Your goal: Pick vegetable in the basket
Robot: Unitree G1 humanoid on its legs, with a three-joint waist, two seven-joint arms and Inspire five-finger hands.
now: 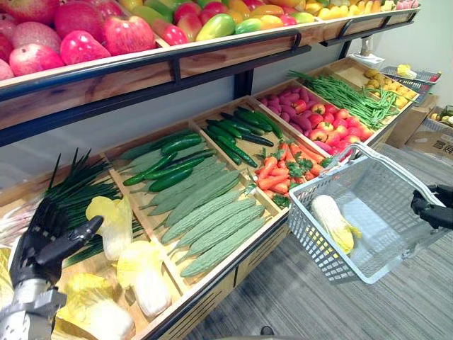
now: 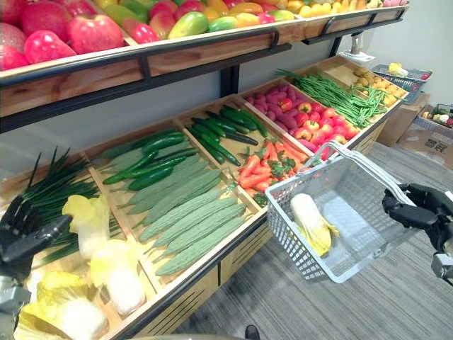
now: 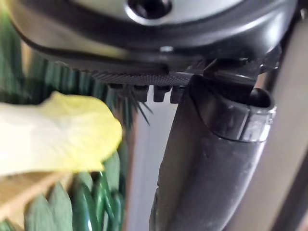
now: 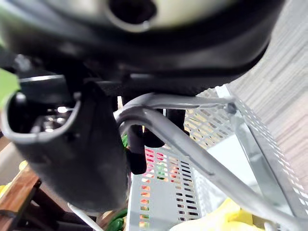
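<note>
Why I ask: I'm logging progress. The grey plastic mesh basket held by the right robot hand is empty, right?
No, it is not empty. The grey plastic mesh basket, held by the right robot hand, contains one pale yellow-white cabbage; the left eye view shows it.

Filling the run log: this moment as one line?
left hand open over shelf cabbages | right hand curled round handles | basket holds one cabbage

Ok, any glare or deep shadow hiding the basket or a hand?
Left eye view: even light on the grey plastic mesh basket and the pale cabbage in it; shade only under the wooden shelf. Left wrist view: small glint on the dark left hand. Right wrist view: dark right hand shaded, yet visibly curled round the grey basket handle.
</note>
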